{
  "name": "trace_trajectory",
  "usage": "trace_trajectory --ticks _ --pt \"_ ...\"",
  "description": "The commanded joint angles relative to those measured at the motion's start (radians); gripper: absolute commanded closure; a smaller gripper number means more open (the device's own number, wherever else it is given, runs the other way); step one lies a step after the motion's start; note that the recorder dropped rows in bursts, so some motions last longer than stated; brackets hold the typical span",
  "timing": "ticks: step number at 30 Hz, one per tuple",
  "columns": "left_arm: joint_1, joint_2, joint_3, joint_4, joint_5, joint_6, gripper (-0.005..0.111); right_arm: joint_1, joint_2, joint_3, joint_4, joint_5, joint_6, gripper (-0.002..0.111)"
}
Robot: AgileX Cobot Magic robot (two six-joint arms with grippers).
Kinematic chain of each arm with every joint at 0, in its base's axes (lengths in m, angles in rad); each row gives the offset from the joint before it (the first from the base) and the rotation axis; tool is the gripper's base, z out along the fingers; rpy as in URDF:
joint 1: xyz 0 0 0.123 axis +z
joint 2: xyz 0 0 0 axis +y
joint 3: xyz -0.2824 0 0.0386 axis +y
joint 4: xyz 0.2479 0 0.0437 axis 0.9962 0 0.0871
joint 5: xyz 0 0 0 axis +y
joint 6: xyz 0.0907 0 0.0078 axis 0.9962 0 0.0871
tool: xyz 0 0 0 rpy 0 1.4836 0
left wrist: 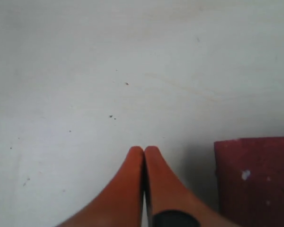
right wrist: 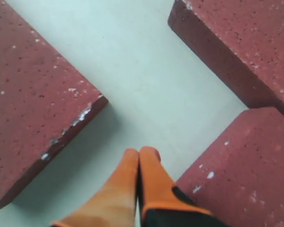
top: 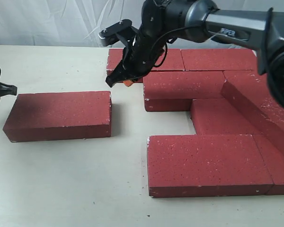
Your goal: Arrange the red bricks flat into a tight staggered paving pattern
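One red brick [top: 59, 115] lies flat and alone on the left of the table. Several more red bricks [top: 184, 87] are packed flat on the right, and one brick [top: 260, 104] leans tilted across them at the far right. My right gripper [top: 119, 81] reaches across the middle and hangs shut and empty by the front left corner of the back left brick [top: 117, 59]. In the right wrist view its orange fingertips [right wrist: 141, 152] are pressed together over bare table between three bricks [right wrist: 33, 99]. My left gripper [left wrist: 144, 150] is shut on nothing, beside a brick corner [left wrist: 255, 179].
The white table [top: 61, 179] shows bare at the front left and in the gap between the lone brick and the group. A front brick [top: 206, 163] lies nearest the camera. The left gripper [top: 0, 88] sits at the far left edge.
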Motion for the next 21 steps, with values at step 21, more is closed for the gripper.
trace_trajectory --ticks 21 --pt "0.003 0.084 -0.052 -0.498 0.184 0.506 0.107 0.061 0.207 -0.169 0.003 0.063 0.034 0.109"
